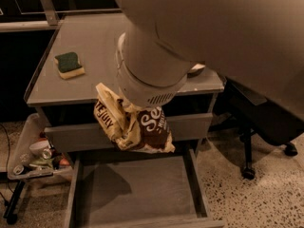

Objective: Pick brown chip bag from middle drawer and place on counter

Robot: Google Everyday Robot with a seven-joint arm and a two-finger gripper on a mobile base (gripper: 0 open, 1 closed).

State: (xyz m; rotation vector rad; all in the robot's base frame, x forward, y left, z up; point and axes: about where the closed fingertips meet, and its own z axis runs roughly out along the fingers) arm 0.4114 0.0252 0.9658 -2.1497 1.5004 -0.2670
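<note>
The brown chip bag (142, 127) hangs crumpled in the air, above the open middle drawer (142, 189) and in front of the counter's (95, 42) front edge. My gripper (136, 109) is at the bag's top, mostly hidden under my large pale wrist, and is shut on the bag. The drawer's flat grey floor below is bare, with the bag's shadow on its left side. The bag's pale yellow end with dark lettering points left.
A green-and-yellow sponge (69, 64) lies at the counter's left. A white bowl (197, 69) peeks out at the counter's right edge behind my arm. A low tray of clutter (33, 156) stands at floor level left. An office chair base (247, 170) is at the right.
</note>
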